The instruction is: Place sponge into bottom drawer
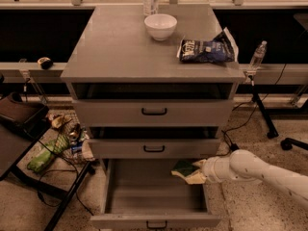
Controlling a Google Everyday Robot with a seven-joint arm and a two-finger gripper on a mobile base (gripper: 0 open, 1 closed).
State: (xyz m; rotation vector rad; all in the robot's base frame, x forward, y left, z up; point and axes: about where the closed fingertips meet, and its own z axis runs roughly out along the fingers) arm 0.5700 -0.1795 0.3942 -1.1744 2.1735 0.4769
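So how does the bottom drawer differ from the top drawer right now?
The bottom drawer is pulled far out, its inside floor showing; the top drawer sits nearly in, showing only its front. The gripper holds the sponge in its jaws over the bottom drawer's right side; the top drawer has no arm near it. Both are grey with a small dark handle centred on the front.

I see the bottom drawer point(144, 196) pulled out, its floor bare and open from above. The middle drawer point(154, 148) front overhangs its rear, cutting headroom there. My gripper point(193, 173), clasping the sponge point(182, 166), sits at the right wall, with the arm point(250, 170) blocking that side.
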